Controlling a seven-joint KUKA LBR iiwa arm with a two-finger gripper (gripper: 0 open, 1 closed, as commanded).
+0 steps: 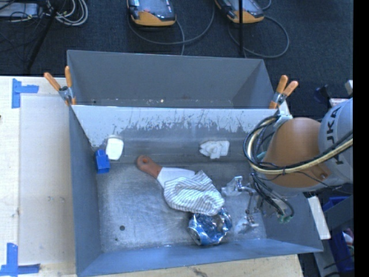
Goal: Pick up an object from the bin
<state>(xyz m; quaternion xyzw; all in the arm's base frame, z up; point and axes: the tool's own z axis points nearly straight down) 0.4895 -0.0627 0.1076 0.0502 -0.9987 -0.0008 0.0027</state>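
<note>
Crumpled blue foil (209,228) lies nearest us in the grey metal bin (83,212), just beside the end effector (247,205), which hangs low over the scuffed bin floor. We cannot tell whether it is spread or pressed together, and we see nothing in its grip. Next to the foil, a striped cloth (193,192) drapes over a brown-handled tool (151,167). Farther from the end effector sit a white paper wad (214,149), a white block (115,148) and a blue block (102,161). Beyond the bin, cables (69,7) trail across dark carpet (115,39).
</note>
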